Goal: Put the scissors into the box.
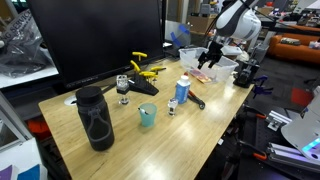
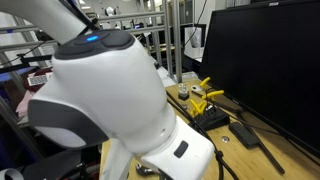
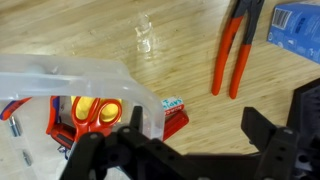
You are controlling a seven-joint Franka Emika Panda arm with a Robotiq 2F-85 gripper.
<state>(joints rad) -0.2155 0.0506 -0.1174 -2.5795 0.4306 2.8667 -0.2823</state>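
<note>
The scissors (image 3: 90, 112) have red-orange handles and lie inside the box (image 3: 100, 72), seen through its clear plastic wall at the left of the wrist view. My gripper (image 3: 195, 130) is open and empty. It hangs above the wooden table just beside the box's corner, apart from the scissors. In an exterior view the gripper (image 1: 209, 58) hovers at the far end of the table, over the near side of the box (image 1: 228, 66). In the other exterior view the robot's white arm (image 2: 110, 100) hides both the box and the scissors.
Red-handled pliers (image 3: 235, 50), a blue carton (image 3: 298, 25) and a small red labelled item (image 3: 172, 115) lie near the box. On the table stand a black bottle (image 1: 95, 118), a teal cup (image 1: 147, 115), a small bottle (image 1: 182, 92), a glass (image 1: 123, 88) and a yellow-and-black tool (image 1: 145, 70).
</note>
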